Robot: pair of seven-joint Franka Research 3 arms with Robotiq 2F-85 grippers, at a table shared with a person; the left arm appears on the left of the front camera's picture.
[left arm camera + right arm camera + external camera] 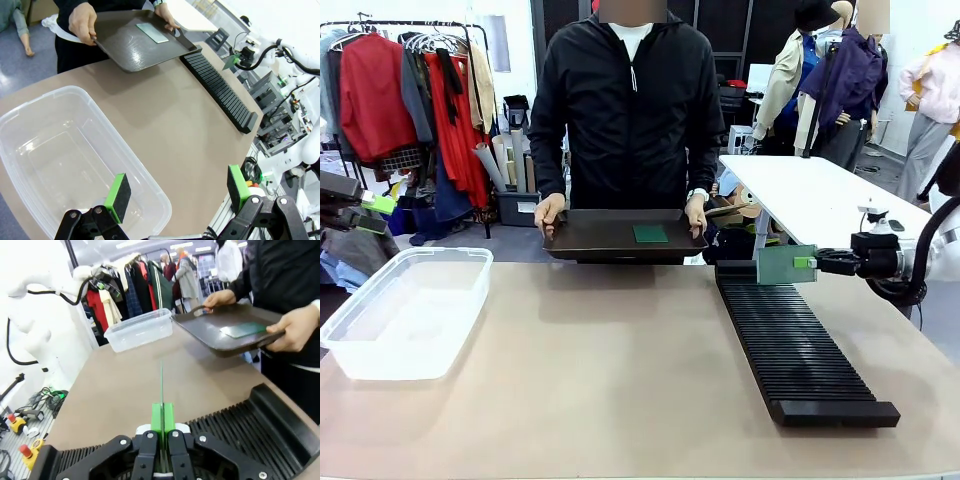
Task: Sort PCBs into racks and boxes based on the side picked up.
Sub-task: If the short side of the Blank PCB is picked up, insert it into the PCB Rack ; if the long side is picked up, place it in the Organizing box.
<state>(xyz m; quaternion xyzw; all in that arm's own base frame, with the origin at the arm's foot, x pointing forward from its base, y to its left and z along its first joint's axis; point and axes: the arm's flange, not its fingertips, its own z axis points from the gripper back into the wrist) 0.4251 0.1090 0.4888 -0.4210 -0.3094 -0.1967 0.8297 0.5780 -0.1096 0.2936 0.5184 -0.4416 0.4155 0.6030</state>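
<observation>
The right pincer (pixel 809 262), clenched on an upright board (pixel 780 267), holds it crosswise like the slots of the rack (pixel 805 350) just below at six o'clock; the left pincer (pixel 178 193) hangs released.

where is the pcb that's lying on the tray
In the front view the PCB lies flat on the dark tray the person holds at the table's far edge, right of the tray's middle, near the person's hand.

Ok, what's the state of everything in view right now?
Left gripper: open, above the box.
Right gripper: shut on a PCB, held upright above the rack's far end.
Rack: slots empty.
Box: empty.
Tray: in the person's hands, second PCB flat on it.
</observation>
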